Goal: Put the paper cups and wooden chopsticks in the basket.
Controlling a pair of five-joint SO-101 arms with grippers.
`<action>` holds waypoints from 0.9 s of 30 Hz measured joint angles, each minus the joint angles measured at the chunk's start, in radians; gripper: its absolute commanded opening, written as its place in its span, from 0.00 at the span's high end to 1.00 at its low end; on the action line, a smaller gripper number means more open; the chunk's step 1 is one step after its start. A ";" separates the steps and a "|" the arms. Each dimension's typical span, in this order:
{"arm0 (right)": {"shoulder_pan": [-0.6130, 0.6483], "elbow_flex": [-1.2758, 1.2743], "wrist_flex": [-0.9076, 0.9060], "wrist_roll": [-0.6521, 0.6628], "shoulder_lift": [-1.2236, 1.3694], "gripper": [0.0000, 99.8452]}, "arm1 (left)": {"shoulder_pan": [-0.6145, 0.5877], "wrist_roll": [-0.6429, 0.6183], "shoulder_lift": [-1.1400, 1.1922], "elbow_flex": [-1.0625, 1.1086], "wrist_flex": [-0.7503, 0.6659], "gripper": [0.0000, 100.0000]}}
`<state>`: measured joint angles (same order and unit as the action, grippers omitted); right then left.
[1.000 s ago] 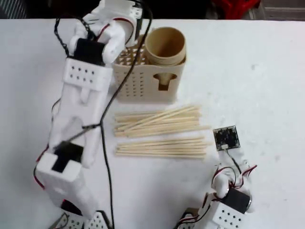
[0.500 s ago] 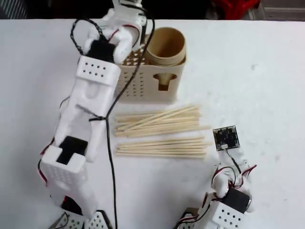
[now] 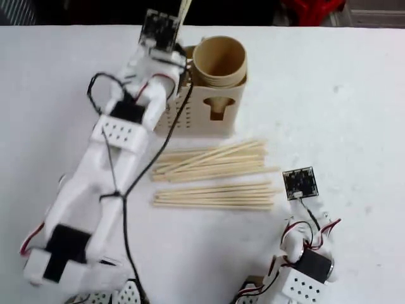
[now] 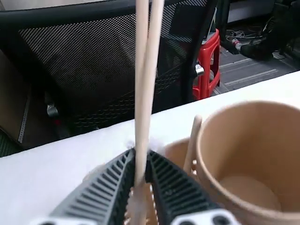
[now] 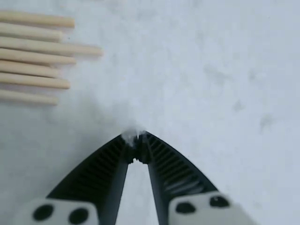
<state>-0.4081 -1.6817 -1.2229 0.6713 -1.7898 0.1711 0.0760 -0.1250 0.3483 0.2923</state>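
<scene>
My left gripper [image 4: 140, 158] is shut on two wooden chopsticks [image 4: 144, 79] that stand nearly upright over the back left part of the beige basket [image 3: 190, 117]. In the high view their tips [image 3: 185, 9] rise past the left arm [image 3: 117, 136]. Stacked paper cups [image 3: 219, 60] sit in the basket's right compartment, and the cup [image 4: 248, 159] is close beside the left gripper. Two bundles of chopsticks [image 3: 212, 161] [image 3: 215, 195] lie on the table in front of the basket. My right gripper [image 5: 136, 139] is shut and empty, tips at the table by the chopstick ends [image 5: 35, 56].
The white table [image 3: 329, 95] is bare to the right of the basket. The right arm [image 3: 304, 266] rests at the front right, its camera board [image 3: 299, 182] by the lower bundle. A black mesh chair [image 4: 93, 61] and a red stool [image 4: 208, 61] stand beyond the table.
The left arm has drawn back toward the front, tilting its wrist up over the basket's left rear; the held chopsticks now point upward. The right arm has stayed still.
</scene>
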 measured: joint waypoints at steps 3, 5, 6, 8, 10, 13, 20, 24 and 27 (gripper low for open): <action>0.000 0.000 0.000 0.000 0.000 0.98 | 0.000 0.002 -0.078 0.086 -0.018 0.83; 0.000 0.000 0.000 0.000 0.000 0.98 | 0.000 0.002 -0.114 0.104 -0.020 0.85; 0.000 0.000 0.000 0.000 0.000 0.98 | 0.000 0.002 -0.129 0.104 -0.020 0.86; 0.000 0.000 0.000 0.000 0.000 0.98 | -0.008 0.002 -0.163 0.104 -0.005 0.86; 0.000 0.000 0.000 0.000 0.000 0.98 | -0.017 0.002 -0.203 0.104 0.023 0.86; 0.000 0.000 0.000 0.000 0.000 0.98 | -0.029 0.002 -0.275 0.104 0.101 0.86; 0.000 0.000 0.000 0.000 0.000 0.98 | -0.098 0.002 -0.446 0.104 0.344 0.86; 0.000 0.000 0.000 0.000 0.000 0.98 | -0.143 0.002 -0.491 0.104 0.485 0.86; 0.000 0.000 0.000 0.000 0.000 0.98 | -0.153 0.002 -0.497 0.104 0.594 0.86</action>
<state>-0.4081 -1.6817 -1.2229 0.6713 -1.7898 0.0176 0.0775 -0.6222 0.4526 0.8861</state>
